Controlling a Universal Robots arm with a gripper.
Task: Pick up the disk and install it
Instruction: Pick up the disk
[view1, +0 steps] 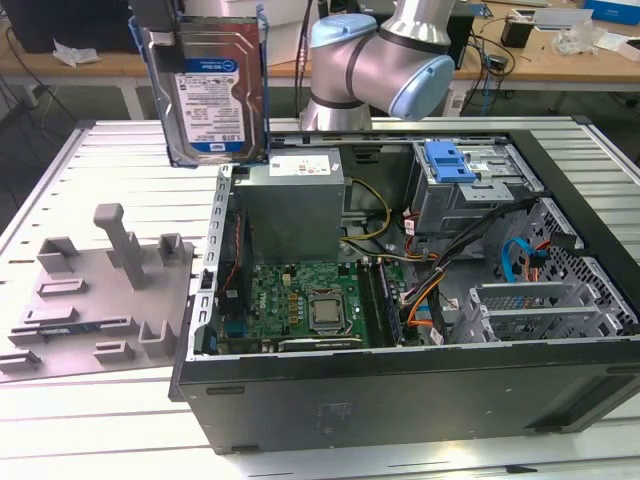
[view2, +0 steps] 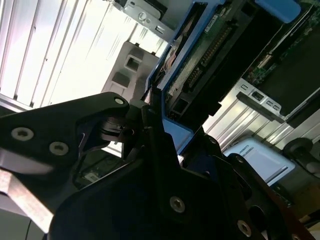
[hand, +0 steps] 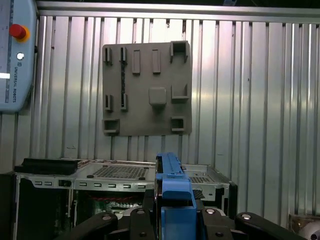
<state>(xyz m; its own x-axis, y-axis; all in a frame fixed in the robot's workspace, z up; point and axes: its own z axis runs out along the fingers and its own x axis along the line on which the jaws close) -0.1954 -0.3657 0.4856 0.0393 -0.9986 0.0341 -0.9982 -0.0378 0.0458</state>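
The gripper (hand: 174, 205) clamps its fingers (view2: 155, 145) on the blue carrier frame of the disk (view1: 215, 95), holding it upright above the open computer case (view1: 400, 385), apparently to clear its walls.

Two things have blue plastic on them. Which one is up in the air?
The disk, held aloft by the end effector; the bare blue bracket sits inside the open computer case.
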